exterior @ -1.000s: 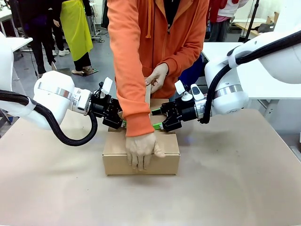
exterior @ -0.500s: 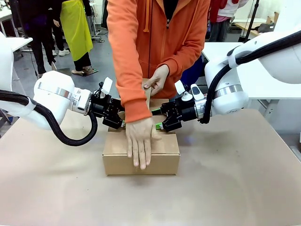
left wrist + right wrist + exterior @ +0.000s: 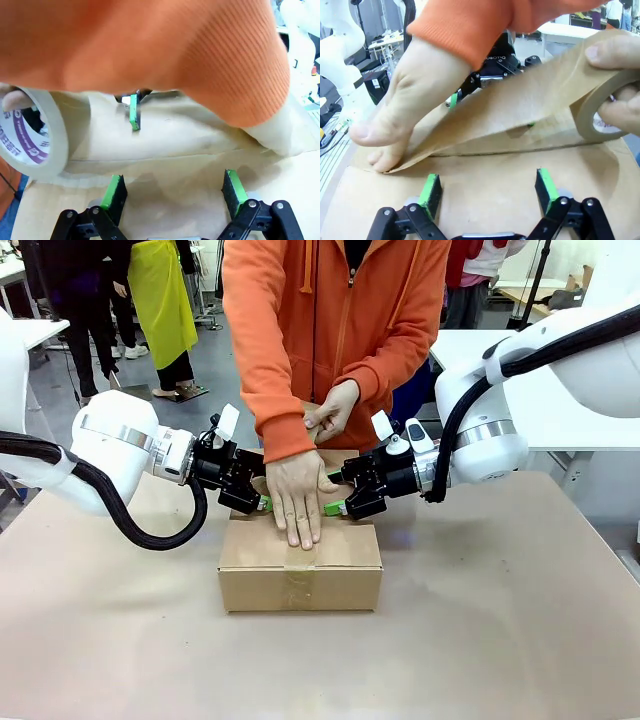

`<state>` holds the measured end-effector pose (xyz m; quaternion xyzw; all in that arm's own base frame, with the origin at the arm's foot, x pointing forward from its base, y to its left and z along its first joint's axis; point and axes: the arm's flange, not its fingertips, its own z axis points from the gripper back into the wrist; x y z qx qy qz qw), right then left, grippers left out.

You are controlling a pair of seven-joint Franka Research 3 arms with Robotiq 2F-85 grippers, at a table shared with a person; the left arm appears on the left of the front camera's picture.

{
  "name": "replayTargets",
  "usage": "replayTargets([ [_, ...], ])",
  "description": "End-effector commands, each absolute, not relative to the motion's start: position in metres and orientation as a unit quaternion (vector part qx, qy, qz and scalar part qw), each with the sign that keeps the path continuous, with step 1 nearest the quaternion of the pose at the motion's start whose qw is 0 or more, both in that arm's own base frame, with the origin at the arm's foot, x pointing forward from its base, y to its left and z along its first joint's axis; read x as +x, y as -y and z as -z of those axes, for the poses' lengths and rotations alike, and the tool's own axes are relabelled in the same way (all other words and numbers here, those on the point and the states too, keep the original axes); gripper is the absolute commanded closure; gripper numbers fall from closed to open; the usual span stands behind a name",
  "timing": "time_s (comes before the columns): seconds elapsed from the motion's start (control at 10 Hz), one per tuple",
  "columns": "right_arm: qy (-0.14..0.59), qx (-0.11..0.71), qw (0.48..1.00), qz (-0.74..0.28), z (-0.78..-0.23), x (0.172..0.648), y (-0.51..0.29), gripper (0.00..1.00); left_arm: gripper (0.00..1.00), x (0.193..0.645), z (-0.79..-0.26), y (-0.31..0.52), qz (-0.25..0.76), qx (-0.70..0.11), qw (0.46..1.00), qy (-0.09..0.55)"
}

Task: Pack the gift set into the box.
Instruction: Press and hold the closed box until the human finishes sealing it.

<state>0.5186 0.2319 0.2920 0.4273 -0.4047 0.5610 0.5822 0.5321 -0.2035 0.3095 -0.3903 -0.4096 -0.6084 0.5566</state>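
The box (image 3: 300, 565) sits closed at mid-table, flaps down, a strip of brown tape (image 3: 298, 575) running over its top and down the near face. The left gripper (image 3: 262, 502) reaches in from the left at the box's far left top edge; in the left wrist view its green pads (image 3: 114, 190) stand apart over the cardboard, nothing between them. The right gripper (image 3: 336, 506) comes in from the right at the far right top edge; in the right wrist view its fingers (image 3: 546, 189) are likewise spread, hovering just above the box top (image 3: 485, 190). Between the two grippers, one hand of the person (image 3: 297, 502) presses flat on the tape along the top seam. The other hand (image 3: 333, 410) holds a tape roll (image 3: 600, 107) behind and above the box, with tape stretched down to the pressing hand. Whether the pads touch the flaps cannot be told.
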Motion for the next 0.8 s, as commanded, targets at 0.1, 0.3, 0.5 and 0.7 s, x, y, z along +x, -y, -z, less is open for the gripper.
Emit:
replayTargets([
  [0.1,0.403,0.422,0.585,-0.563,-0.2899,0.5171,-0.2314,0.0,0.0,0.5303,-0.3036,0.202,0.613,-0.392,0.554,0.405],
  [0.3,0.403,0.422,0.585,-0.563,-0.2899,0.5171,-0.2314,0.0,0.0,0.5303,-0.3036,0.202,0.613,-0.392,0.554,0.405],
  [0.5,0.403,0.422,0.585,-0.563,-0.2899,0.5171,-0.2314,0.0,0.0,0.5303,-0.3036,0.202,0.613,-0.392,0.554,0.405],
  [0.7,0.403,0.422,0.585,-0.563,-0.2899,0.5171,-0.2314,0.0,0.0,0.5303,-0.3036,0.202,0.613,-0.392,0.554,0.405],
])
